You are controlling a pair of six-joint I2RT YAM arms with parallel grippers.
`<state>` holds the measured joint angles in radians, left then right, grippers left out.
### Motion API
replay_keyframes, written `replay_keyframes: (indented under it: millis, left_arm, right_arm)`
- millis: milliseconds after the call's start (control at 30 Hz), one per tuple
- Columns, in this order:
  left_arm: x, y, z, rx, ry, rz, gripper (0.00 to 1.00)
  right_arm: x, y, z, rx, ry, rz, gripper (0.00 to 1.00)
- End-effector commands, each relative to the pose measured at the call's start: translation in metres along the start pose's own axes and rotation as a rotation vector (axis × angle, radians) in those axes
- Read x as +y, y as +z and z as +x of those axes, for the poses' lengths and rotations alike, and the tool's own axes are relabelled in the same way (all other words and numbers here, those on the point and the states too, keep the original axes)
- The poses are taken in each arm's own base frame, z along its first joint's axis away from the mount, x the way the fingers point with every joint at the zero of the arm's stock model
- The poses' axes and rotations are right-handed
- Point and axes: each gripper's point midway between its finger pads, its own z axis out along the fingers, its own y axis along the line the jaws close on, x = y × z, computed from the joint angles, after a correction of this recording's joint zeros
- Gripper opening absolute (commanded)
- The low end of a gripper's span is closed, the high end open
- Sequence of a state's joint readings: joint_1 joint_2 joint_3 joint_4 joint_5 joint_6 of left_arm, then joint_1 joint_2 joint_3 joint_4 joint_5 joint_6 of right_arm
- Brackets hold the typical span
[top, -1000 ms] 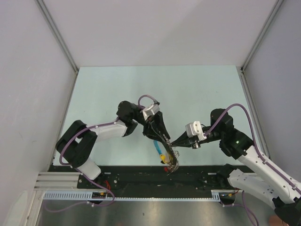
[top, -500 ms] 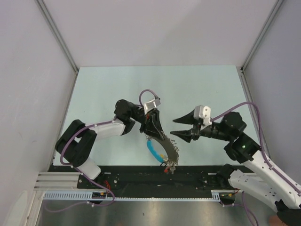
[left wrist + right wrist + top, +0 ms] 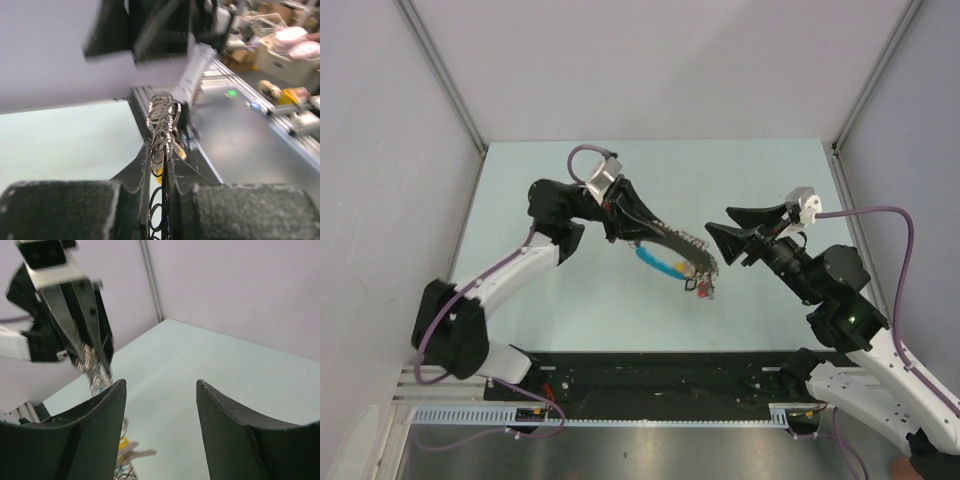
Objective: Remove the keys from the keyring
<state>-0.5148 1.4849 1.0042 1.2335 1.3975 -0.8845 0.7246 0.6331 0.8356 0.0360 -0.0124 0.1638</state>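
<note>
Layout, top view. I have both arms reaching in from the near edge over the table (image 3: 550, 310), the left arm from the left, the right arm from the right.

The left gripper (image 3: 658, 232) sits just left of the table's centre and points right. The keyring (image 3: 688, 252) is pinched between its fingers and trails from them rightward and toward the near edge. The keys (image 3: 700, 286) hang at the far, nearer-edge end of the loop, below the chain.

The right gripper (image 3: 718, 224) is just right of the keyring, apart from it and facing it. Its jaws are spread, one behind the other.

From the left wrist, the keyring (image 3: 162, 120) rises out between the two fingers.
</note>
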Motion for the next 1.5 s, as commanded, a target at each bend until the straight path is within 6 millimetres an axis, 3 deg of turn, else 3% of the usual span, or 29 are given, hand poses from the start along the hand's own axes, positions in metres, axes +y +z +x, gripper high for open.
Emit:
replay_keyframes:
  millis: [0, 33, 67, 133, 233, 300, 367, 467, 500, 600, 633, 667, 700, 767, 833, 900, 967, 1100, 1167, 1233, 1267, 1300, 1333, 1400, 1467]
  left_arm:
    - [0.035, 0.005, -0.075, 0.001, 0.418, -0.398, 0.0]
    - [0.054, 0.004, -0.08, 0.036, 0.441, -0.581, 0.0]
    - [0.058, 0.0, -0.069, 0.098, 0.427, -0.61, 0.0]
    - [0.072, -0.014, -0.076, 0.093, 0.416, -0.727, 0.01]
    - [0.091, -0.041, -0.064, 0.132, 0.377, -0.909, 0.0]
    - [0.093, -0.057, -0.061, 0.113, 0.34, -1.011, 0.01]
    - [0.086, -0.074, -0.069, 0.072, 0.338, -1.109, 0.0]
    - [0.078, -0.089, -0.063, -0.024, 0.279, -1.194, 0.0]
    - [0.066, -0.09, -0.076, -0.08, 0.304, -1.192, 0.0]
    - [0.053, -0.08, -0.07, -0.092, 0.273, -1.116, 0.0]
    - [0.052, -0.077, -0.056, -0.044, 0.231, -1.091, 0.0]
    - [0.05, -0.075, -0.058, -0.034, 0.216, -1.074, 0.01]
    - [0.048, -0.072, -0.048, 0.006, 0.179, -1.048, 0.0]
    - [0.055, -0.089, -0.029, 0.072, 0.09, -1.113, 0.0]
    - [0.08, -0.135, -0.005, 0.137, -0.053, -1.31, 0.01]
    - [0.077, -0.169, 0.018, 0.134, -0.343, -1.381, 0.01]
    - [0.076, -0.166, 0.043, 0.062, -0.546, -1.303, 0.0]
    - [0.072, -0.181, 0.073, 0.047, -0.659, -1.363, 0.01]
    - [0.074, -0.176, 0.084, 0.024, -0.785, -1.323, 0.0]
    - [0.075, -0.17, 0.094, 0.013, -0.896, -1.285, 0.0]
    - [0.073, -0.158, 0.093, 0.003, -0.954, -1.211, 0.0]
    - [0.076, -0.157, 0.1, 0.005, -0.996, -1.199, 0.0]
    - [0.076, -0.156, 0.101, -0.016, -1.034, -1.204, 0.0]
    - [0.077, -0.162, 0.103, -0.05, -1.04, -1.259, 0.01]
    - [0.08, -0.17, 0.105, -0.101, -1.052, -1.331, 0.0]
  right_arm:
    - [0.022, 0.002, -0.012, -0.022, 0.033, -0.105, 0.63]
    - [0.021, 0.001, -0.013, -0.024, 0.043, -0.1, 0.63]
    - [0.019, 0.0, -0.014, -0.026, 0.076, -0.079, 0.64]
    - [0.008, -0.005, -0.019, -0.044, 0.111, -0.004, 0.65]
    - [-0.011, -0.011, -0.021, -0.064, 0.145, 0.107, 0.66]
    - [-0.017, -0.013, -0.011, -0.029, 0.155, 0.144, 0.67]
    - [-0.019, -0.012, -0.007, -0.016, 0.161, 0.158, 0.68]
    - [-0.016, -0.003, 0.007, 0.029, 0.177, 0.142, 0.7]
    - [-0.014, 0.0, 0.013, 0.048, 0.178, 0.122, 0.71]
    - [-0.008, 0.013, 0.026, 0.087, 0.163, 0.082, 0.72]
    - [-0.008, 0.015, 0.032, 0.108, 0.139, 0.064, 0.72]
    - [-0.002, 0.022, 0.032, 0.102, 0.121, 0.021, 0.73]
    - [0.005, 0.024, 0.035, 0.118, 0.109, -0.029, 0.76]
    - [0.0, 0.029, 0.039, 0.125, 0.1, -0.025, 0.79]
    - [-0.009, 0.031, 0.041, 0.13, 0.127, 0.008, 0.79]
    - [-0.011, 0.031, 0.048, 0.159, 0.167, 0.023, 0.79]
    - [-0.012, 0.03, 0.061, 0.203, 0.19, 0.032, 0.79]
    - [-0.006, 0.025, 0.103, 0.314, 0.187, -0.003, 0.79]
    - [0.006, 0.031, 0.109, 0.27, 0.143, -0.061, 0.78]
    - [0.011, 0.04, 0.126, 0.275, 0.023, -0.09, 0.78]
    - [0.009, 0.048, 0.128, 0.251, -0.027, -0.062, 0.78]
    - [0.026, 0.05, 0.136, 0.259, -0.08, -0.111, 0.78]
    - [0.026, 0.059, 0.148, 0.265, -0.178, -0.116, 0.78]
    - [0.038, 0.063, 0.159, 0.269, -0.258, -0.137, 0.78]
    - [0.038, 0.069, 0.169, 0.275, -0.3, -0.134, 0.78]
